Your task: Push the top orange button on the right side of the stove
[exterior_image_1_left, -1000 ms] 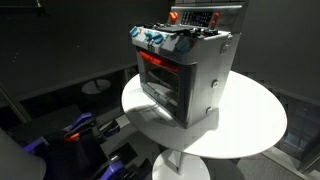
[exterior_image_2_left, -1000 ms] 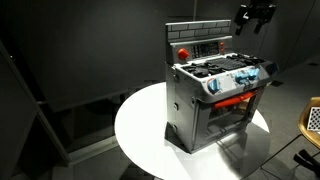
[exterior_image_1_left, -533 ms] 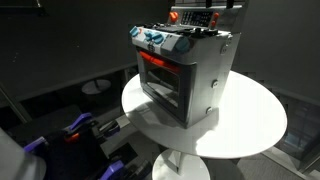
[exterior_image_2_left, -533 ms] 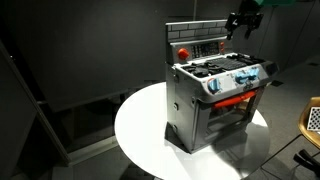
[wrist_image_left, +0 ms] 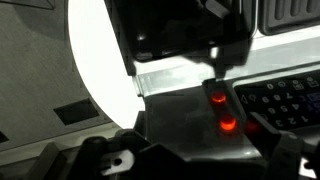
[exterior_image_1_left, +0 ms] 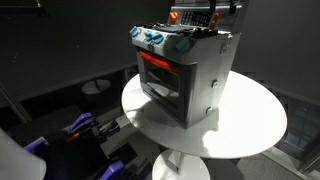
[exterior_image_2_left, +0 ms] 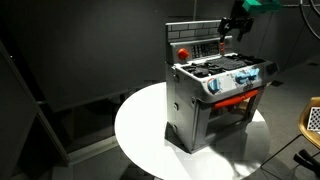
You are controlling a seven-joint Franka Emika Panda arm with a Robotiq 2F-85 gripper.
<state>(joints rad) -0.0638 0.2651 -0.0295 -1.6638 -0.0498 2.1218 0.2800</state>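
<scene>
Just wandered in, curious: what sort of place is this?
Probably a lab or test room, not a kitchen: a toy stove stands on a round white table, dark walls behind, a robot gripper over it.

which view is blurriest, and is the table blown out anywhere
Wrist view: softest, the buttons smear into glowing blobs and the table is blown out white. In both exterior views: sharper, with a dark background around the brightly lit table.

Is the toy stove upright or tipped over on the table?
Upright. The toy stove rests flat on the round white table, back panel on top, in both exterior views.
</scene>
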